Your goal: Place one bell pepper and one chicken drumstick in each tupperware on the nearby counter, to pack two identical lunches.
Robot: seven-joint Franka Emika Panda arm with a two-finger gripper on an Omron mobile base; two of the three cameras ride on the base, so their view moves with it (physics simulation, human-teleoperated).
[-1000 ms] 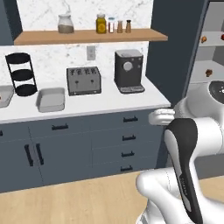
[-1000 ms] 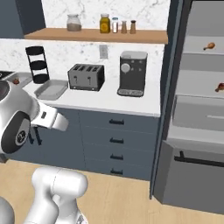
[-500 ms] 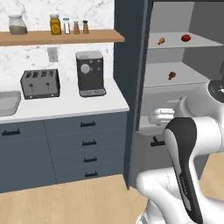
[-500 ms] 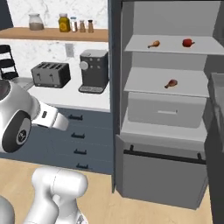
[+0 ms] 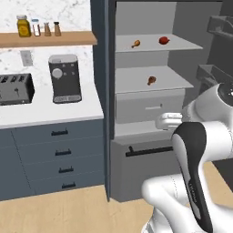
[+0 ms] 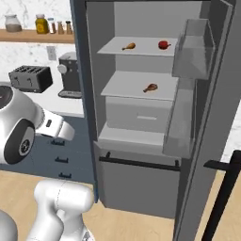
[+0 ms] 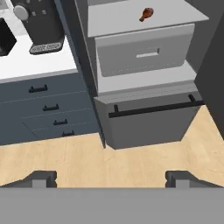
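Drumstick [image 7: 146,13] on fridge shelf [image 7: 122,19], long axis diagonal, tool [image 7: 112,178] fingers apart.

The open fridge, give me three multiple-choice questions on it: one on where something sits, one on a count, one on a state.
1. Where does the red bell pepper sit?
A. Top shelf of the fridge, right of a drumstick
B. In the fridge drawer
C. On the counter by the toaster

2. How many chicken drumsticks lie in the fridge?
A. One
B. Two
C. Four

3. How is the gripper?
A. Shut on a drumstick
B. Shut on nothing
C. Open, holding nothing

Answers:
1. A: the right base view shows it on the top shelf, right of the upper drumstick.
2. B: one on the top shelf, the lower drumstick on the shelf beneath.
3. C: in the hand view its finger tips stand wide apart over bare floor.
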